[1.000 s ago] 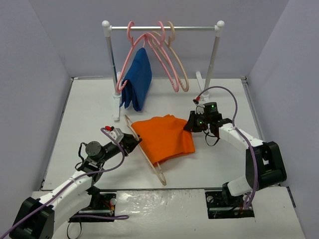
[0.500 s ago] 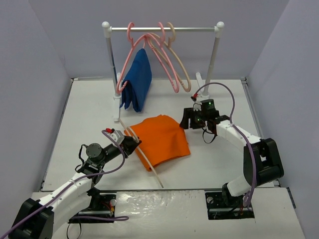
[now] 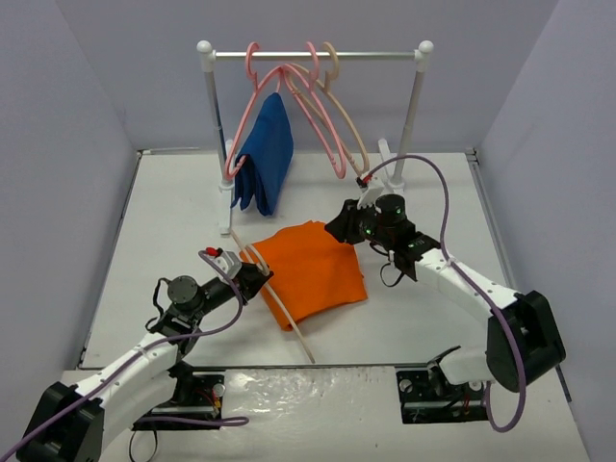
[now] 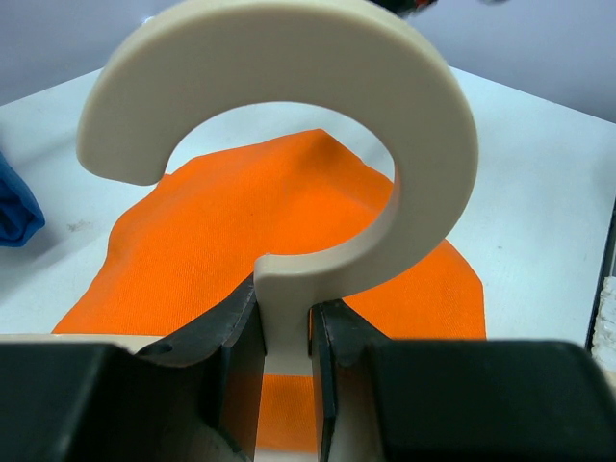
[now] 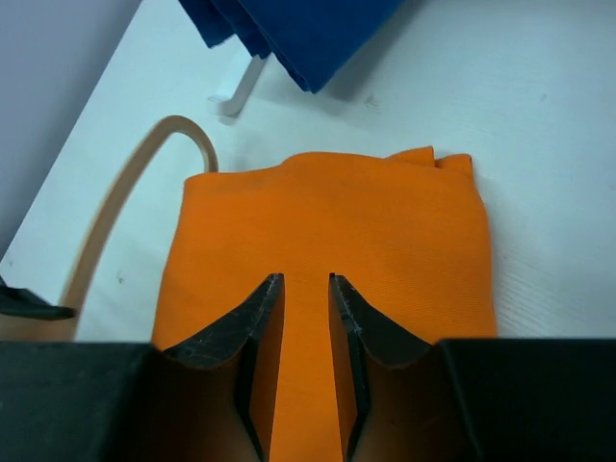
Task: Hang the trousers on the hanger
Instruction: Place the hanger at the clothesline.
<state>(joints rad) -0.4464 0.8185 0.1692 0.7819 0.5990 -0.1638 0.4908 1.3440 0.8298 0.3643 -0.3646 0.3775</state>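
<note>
The orange trousers (image 3: 316, 269) lie folded mid-table, draped over part of the cream hanger (image 3: 294, 327), whose bar shows along their left edge. My left gripper (image 3: 256, 280) is shut on the hanger's neck just below the hook (image 4: 423, 106), with the trousers (image 4: 241, 221) spread out behind it. My right gripper (image 3: 340, 226) hovers over the trousers' far right corner. In the right wrist view its jaws (image 5: 306, 281) stand a little apart over the trousers (image 5: 385, 221) with nothing between them, and the hanger's curve (image 5: 115, 202) shows at the left.
A white rail (image 3: 313, 55) stands at the back with pink hangers (image 3: 322, 120), another beige one and a dark blue garment (image 3: 268, 154) hanging at its left end. Grey walls close in the table on both sides.
My right gripper let go of the trousers' right edge, opened, and swung left over their far corner. The hanger and trousers shifted slightly left. The left grip is unchanged.
</note>
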